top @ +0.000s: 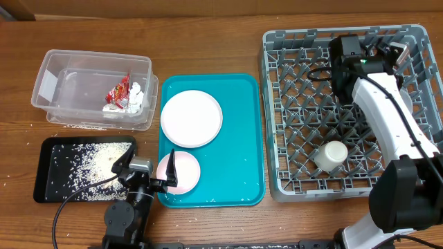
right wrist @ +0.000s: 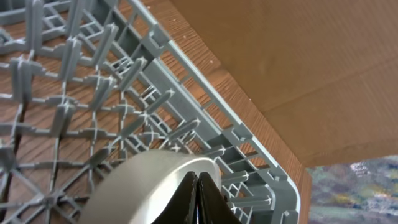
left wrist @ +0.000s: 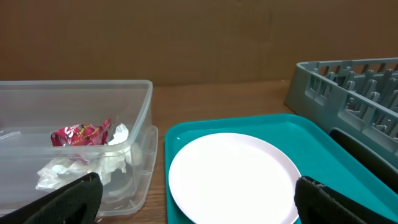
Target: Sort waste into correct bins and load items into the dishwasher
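Nearest the robot, the left fingers (top: 147,167) are spread as wide as they go and hold nothing. They hover well above the near edge of the teal tray (top: 235,159), just beside the small plate (top: 181,173), which looks like the next thing to lift. To their left the black tray (top: 52,187) holds the scattered rice (top: 97,162); a few grains lie loose on the surface (top: 208,28) around it.

Further out, the big plate (top: 192,117) lies flat on the teal tray, not yet loaded. Across from it a cup (top: 332,154) lies in the near part of the rack (top: 304,104), tipped among the pegs.

Beyond the plates, the clear tub (top: 62,62) holds the red wrapper (top: 119,90) and the white scrap (top: 137,97) together at one end, so the dry waste seems sorted.

Farthest off, in the rack's back corner, the right fingers (right wrist: 198,196) are pinched shut on the rim of a white dish, probably a bowl (right wrist: 143,180), though little of it shows. A rim grip would let it be stood between the pegs.
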